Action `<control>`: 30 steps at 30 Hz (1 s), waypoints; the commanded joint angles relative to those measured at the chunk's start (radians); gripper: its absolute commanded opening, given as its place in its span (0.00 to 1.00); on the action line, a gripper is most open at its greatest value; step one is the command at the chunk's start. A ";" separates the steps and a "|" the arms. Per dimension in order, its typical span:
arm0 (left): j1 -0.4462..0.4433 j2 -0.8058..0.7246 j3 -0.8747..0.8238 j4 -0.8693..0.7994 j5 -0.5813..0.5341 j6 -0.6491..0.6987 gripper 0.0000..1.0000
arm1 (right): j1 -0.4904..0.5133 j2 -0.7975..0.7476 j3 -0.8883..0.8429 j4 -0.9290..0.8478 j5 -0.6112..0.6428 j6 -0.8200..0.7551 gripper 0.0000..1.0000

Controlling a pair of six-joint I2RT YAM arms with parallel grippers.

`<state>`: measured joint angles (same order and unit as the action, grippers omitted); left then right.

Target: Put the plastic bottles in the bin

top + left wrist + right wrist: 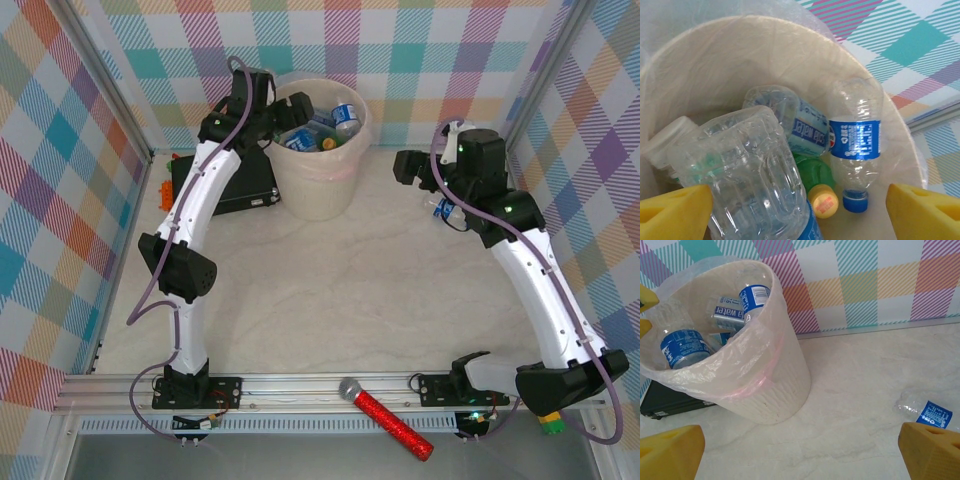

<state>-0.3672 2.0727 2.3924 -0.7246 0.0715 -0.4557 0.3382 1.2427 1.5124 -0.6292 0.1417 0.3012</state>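
From above, my left end effector (262,100) hangs over the far-left rim of the bin (318,195), which stands at the far side of the table (330,300). Several plastic bottles (325,128) lie inside it. My right end effector (410,166) is to the right of the bin, apart from it, and one loose bottle (446,209) lies on the table just under that arm. A black case (225,188) lies left of the bin, and a red microphone (392,412) rests on the near rail.

Through my left wrist, the left end effector (799,212) stands wide apart above the bin's inside wall (715,65). A big clear bottle (755,170) lies between the yellow fingertips (675,212); I cannot tell whether it touches one. Right of it, a blue-labelled bottle (856,140) stands cap down beside a green bottle (812,170).

Through my right wrist, the right end effector (800,452) is fully spread and holds nothing. The bin (770,390) is far left, and the loose bottle (927,412) lies just beyond my right fingertip.
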 commanded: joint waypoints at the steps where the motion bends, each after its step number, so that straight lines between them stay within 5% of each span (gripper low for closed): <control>1: -0.022 -0.061 0.023 0.088 0.070 -0.009 0.89 | -0.010 -0.008 -0.014 0.023 -0.014 0.017 0.99; 17: -0.052 0.027 0.033 0.187 0.057 -0.063 0.89 | -0.011 -0.025 -0.056 0.013 -0.024 0.033 0.99; 22: -0.040 0.039 0.031 0.057 -0.051 -0.055 0.90 | -0.012 -0.025 -0.059 0.012 -0.017 0.029 0.99; 30: -0.027 0.036 0.030 -0.015 -0.078 -0.061 0.90 | -0.025 -0.002 -0.061 0.010 -0.001 0.027 0.99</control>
<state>-0.4061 2.1036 2.4050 -0.6506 0.0273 -0.5056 0.3256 1.2400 1.4593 -0.6292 0.1238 0.3248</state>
